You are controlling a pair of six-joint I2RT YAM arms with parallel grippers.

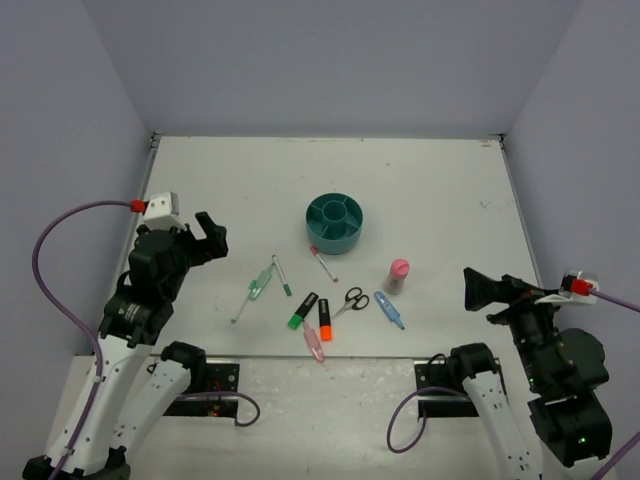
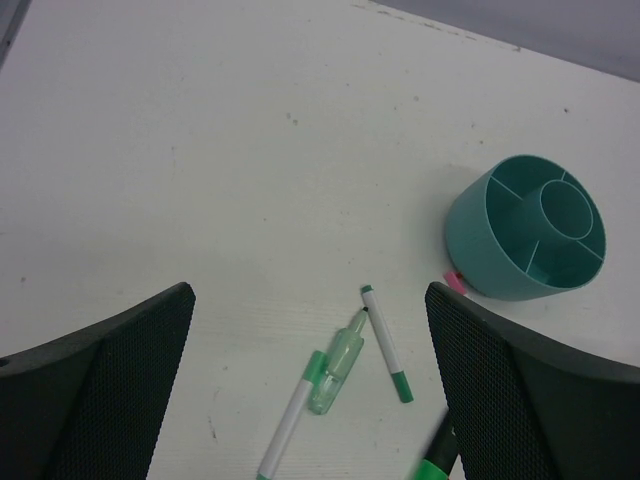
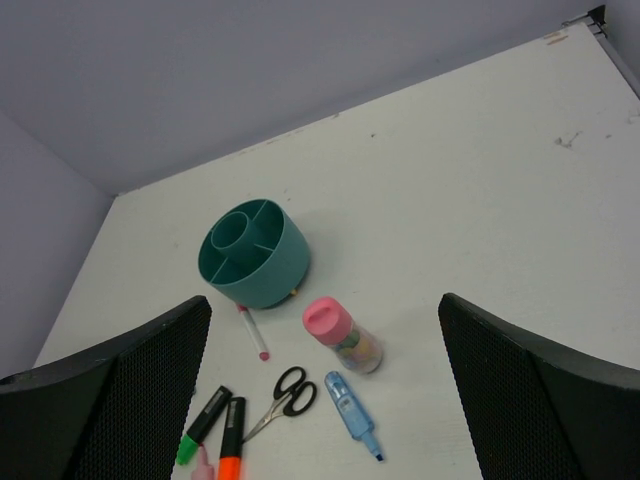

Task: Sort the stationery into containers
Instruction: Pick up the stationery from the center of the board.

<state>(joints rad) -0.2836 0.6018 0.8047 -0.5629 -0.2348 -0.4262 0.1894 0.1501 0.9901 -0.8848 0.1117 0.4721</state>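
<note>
The round teal plastic organizer [image 1: 335,236], divided into compartments around a central well, was noted upright near the middle of the white table [image 1: 420,180]. All stationery was recorded lying on the table, nearer the arms than the organizer. A thin white pen with a red tip [image 1: 323,264] was seen just in front of the organizer's base. To its right a pink-capped glue stick [image 1: 398,274] appeared upright, with a blue marker [image 1: 389,310] near it on the arms' side. Small black-handled scissors [image 1: 350,300] were logged between the blue marker and an orange highlighter [image 1: 325,320]. A green highlighter [image 1: 302,310] lay just beside the orange one, and a pink highlighter [image 1: 314,345] lay closest to the near edge; contact among these three could not be told. Farther left, a short white pen with green ends [image 1: 282,275] was set just beside a translucent green pen [image 1: 262,283], which appeared to touch a long white pen with a green band [image 1: 243,303]. The left tool [image 1: 203,238] was observed above the table's left side, fingers spread wide, nothing gripped. The right tool [image 1: 480,287] was observed above the right near part, likewise spread wide and gripping nothing.
</note>
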